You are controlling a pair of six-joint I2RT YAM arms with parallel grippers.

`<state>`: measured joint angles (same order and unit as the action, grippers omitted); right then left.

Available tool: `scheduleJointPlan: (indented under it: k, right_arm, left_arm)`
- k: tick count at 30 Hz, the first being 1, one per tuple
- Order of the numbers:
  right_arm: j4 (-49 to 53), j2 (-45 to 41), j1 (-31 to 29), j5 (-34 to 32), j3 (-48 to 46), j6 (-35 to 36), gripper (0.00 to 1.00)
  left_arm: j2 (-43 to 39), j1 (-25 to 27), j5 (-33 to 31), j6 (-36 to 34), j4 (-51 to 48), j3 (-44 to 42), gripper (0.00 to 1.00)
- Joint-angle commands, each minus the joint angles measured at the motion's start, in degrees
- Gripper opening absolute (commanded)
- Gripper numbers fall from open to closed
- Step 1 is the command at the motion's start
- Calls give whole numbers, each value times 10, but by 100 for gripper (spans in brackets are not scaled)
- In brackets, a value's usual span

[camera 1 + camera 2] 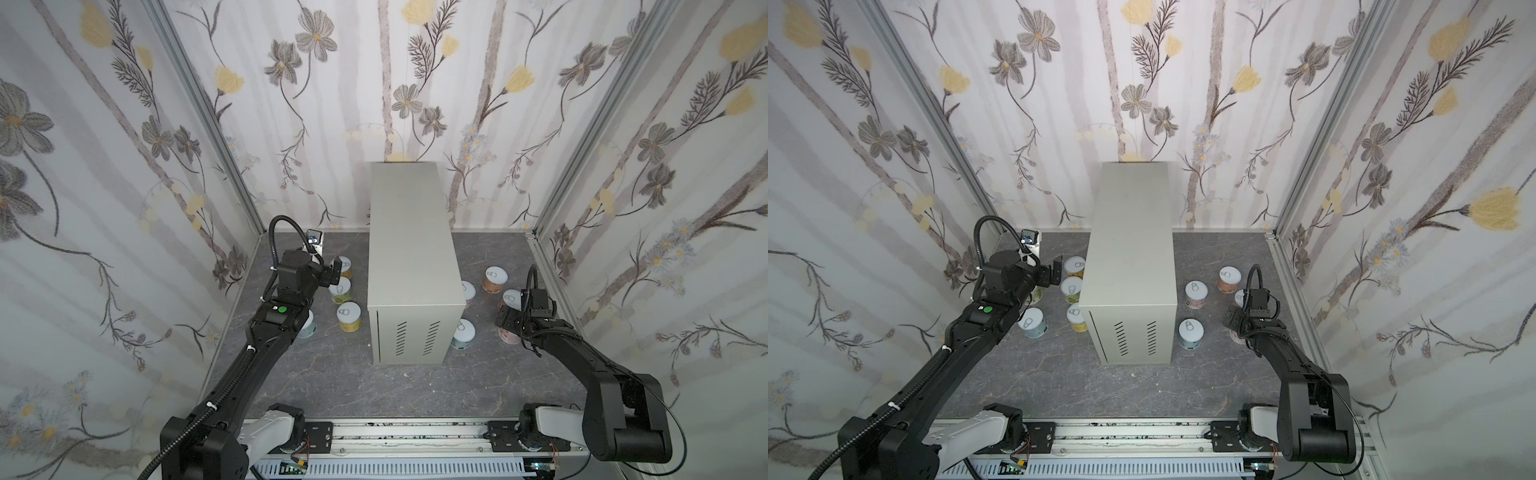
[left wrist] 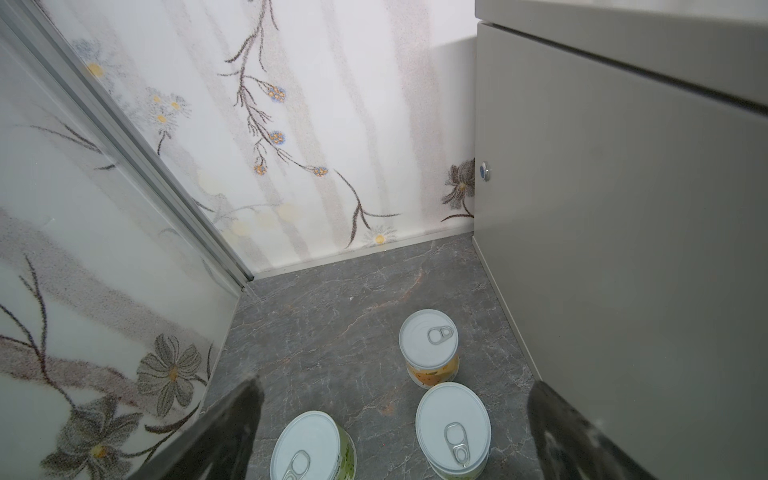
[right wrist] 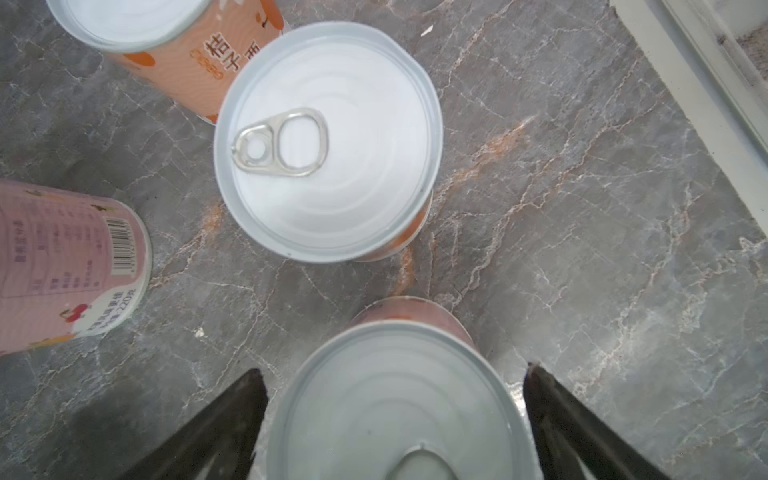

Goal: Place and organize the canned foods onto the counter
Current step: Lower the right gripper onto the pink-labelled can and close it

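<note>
The table, a tall grey-beige metal box with two columns of vent slits on its front, stands on the dark marbled floor, its back end at the middle of the floor's back edge. Every can in view stands upright on the floor, lid up. Along the table's left side three cans form a row: an orange-yellow can farthest back, a green can next, and a yellow can nearest the front. Towards the floor's left edge sit a left blue can and a fifth can, mostly hidden by the left arm. The left claw hangs above the back of this group, close beside the table's left wall, its fingers spread wide and holding nothing. On the right side a first pink can stands just beside the table's wall, and a right blue can stands near the table's front right corner. An orange can is farther back towards the floor's right edge, and a second orange can stands close in front of it. The right claw is down low near the floor's right edge, its two fingers apart on either side of a second pink can, which stands on the floor. The right wrist view shows a thin strip of floor between one finger and the lid. The other finger sits right at the rim, and I cannot tell whether it touches. Flowered wallpaper covers the three walls around the floor.
</note>
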<state>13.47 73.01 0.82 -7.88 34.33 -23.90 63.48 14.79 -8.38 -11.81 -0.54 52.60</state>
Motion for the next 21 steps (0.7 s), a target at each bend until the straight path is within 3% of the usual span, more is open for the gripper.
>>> scheduleJointPlan:
  k: [1,14,21]
  right_arm:
    - [3,4,1,-12,-5,-12,94]
    - [-3,-13,1,-7,-24,-9,78]
    - [-3,0,1,3,-14,-4,56]
  left_arm:
    - [-9,2,-5,-7,26,-4,100]
    - [-6,11,-6,-8,32,-11,100]
    - [-5,12,-11,-11,29,-13,100]
